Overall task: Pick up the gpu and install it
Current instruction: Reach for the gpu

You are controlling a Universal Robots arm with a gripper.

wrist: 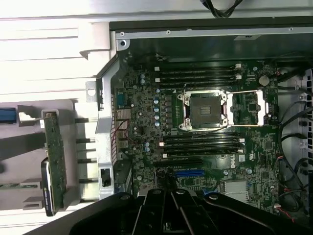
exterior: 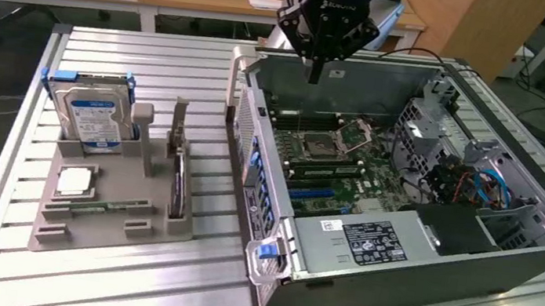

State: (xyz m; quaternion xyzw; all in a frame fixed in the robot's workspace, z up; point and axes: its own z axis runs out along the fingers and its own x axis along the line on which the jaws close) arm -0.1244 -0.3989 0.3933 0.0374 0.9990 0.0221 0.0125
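hand hovering closed, empty, over the case's far side | gpu standing edge-up in holder, the exterior view's left, offering a graspable edge

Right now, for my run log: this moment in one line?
gripper shut, empty, above open computer case | graphics card upright in grey holder | not installed

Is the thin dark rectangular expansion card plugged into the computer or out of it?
Out. The expansion card stands on edge in the grey holder beside the open computer case.
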